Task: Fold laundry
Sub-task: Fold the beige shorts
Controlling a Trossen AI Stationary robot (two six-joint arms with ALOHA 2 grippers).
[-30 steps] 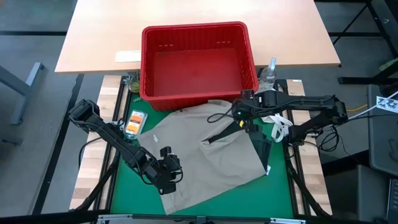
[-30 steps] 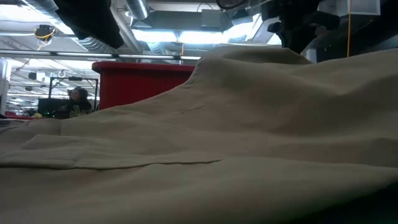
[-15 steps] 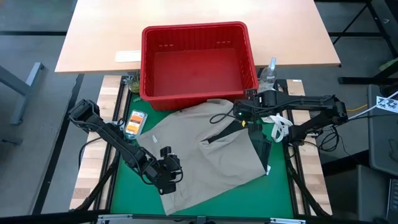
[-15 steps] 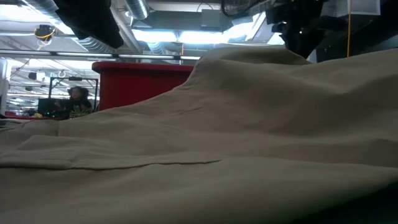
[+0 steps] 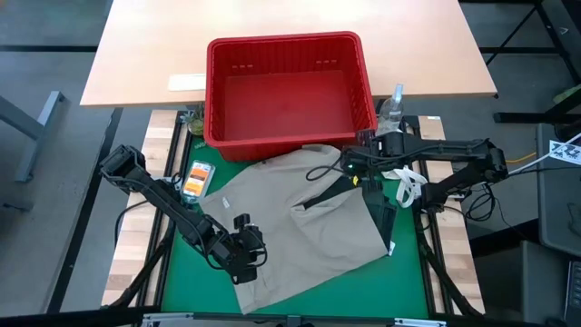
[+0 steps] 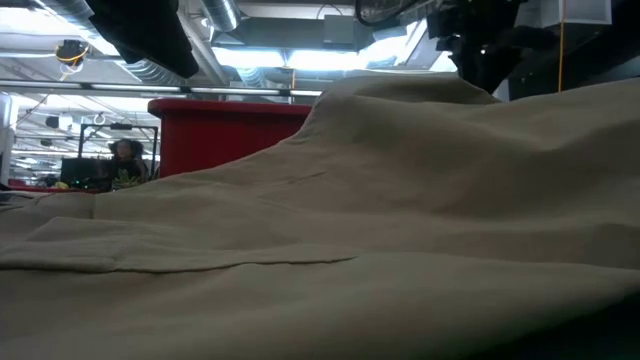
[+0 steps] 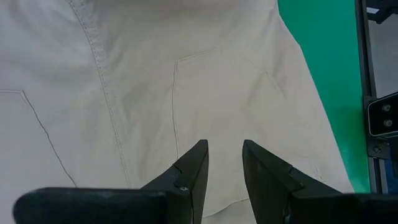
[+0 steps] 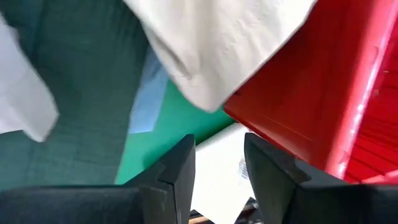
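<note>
Fingers parted and holding nothing, the right gripper hangs over the far edge of the beige khaki garment, beside the red basket. The left gripper, fingers also parted and empty, hovers above the garment's near corner, spread on the green tabletop.

The beige garment fills the low view, hiding the table and most of the red basket behind it.
</note>
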